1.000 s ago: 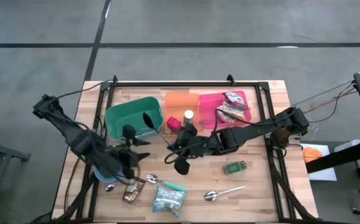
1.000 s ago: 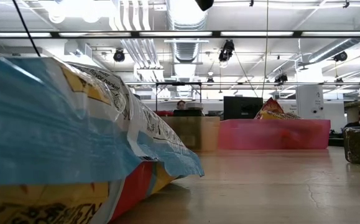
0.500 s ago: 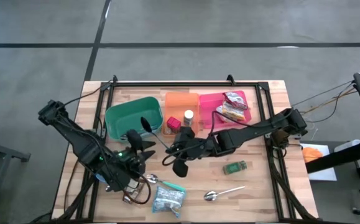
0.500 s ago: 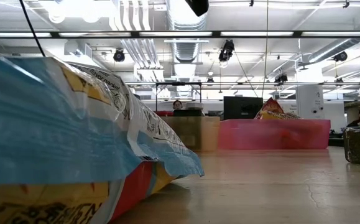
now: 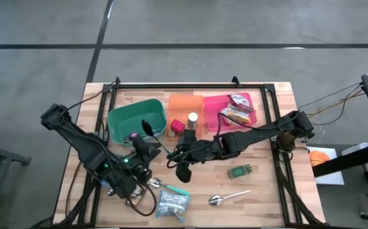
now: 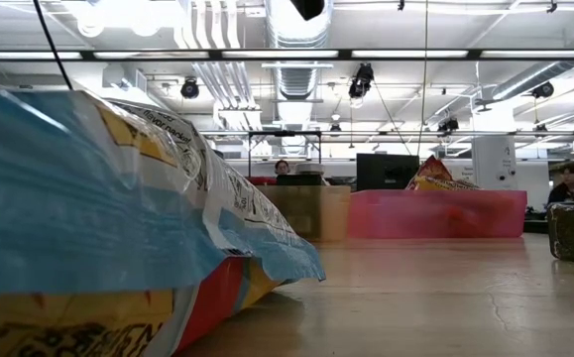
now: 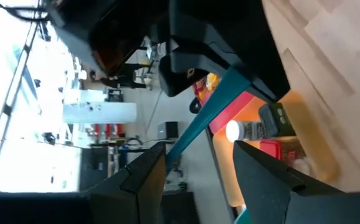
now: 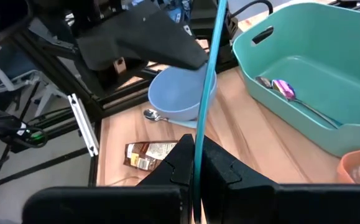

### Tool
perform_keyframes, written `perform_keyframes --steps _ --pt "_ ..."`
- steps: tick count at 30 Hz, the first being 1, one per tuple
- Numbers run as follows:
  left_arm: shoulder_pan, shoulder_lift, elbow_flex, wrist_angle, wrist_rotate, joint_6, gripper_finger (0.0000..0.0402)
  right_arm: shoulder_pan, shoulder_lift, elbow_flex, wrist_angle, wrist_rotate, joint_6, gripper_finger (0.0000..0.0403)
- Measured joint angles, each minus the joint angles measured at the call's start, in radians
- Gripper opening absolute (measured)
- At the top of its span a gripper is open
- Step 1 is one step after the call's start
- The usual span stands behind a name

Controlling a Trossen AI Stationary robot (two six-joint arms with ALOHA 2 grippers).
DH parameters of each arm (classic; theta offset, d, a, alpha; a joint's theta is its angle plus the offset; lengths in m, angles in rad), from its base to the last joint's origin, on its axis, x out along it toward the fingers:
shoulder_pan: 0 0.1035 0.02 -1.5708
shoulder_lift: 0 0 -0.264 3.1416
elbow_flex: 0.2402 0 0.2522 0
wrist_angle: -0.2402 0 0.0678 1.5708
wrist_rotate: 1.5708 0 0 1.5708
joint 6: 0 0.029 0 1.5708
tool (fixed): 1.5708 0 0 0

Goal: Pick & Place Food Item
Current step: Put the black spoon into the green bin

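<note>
While the left gripper (image 7: 197, 154) hangs just in front of the green bin (image 5: 136, 117) with its fingers apart and empty, the right gripper (image 8: 195, 146), beside that bin, is clamped on a thin teal strip (image 8: 206, 93). The brown packet (image 8: 152, 152) lies on the table (image 5: 266, 184) near the bin, by a blue bowl (image 8: 180, 93).

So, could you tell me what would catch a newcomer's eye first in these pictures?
Probably the row of bright bins at the table's far side: a teal bin, an orange bin and a pink bin holding snack packets. Next, both dark arms meeting mid-table, the left tool beside the right tool, with a blue snack bag near the front edge.
</note>
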Motion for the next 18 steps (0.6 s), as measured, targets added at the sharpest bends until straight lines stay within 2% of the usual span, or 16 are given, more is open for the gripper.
perform_keyframes --steps 12,15,18 --pt "0.004 0.057 -0.001 0.046 -0.159 0.158 0.0183 0.001 0.000 0.000 0.040 -0.053 -0.004 0.0008" --pt "0.004 0.057 -0.001 0.046 -0.159 0.165 0.0156 0.001 0.000 0.000 0.042 -0.053 -0.007 0.0008" --pt "0.004 0.057 -0.001 0.046 -0.159 0.166 0.0105 0.001 0.001 0.000 0.042 -0.053 -0.011 0.0008"
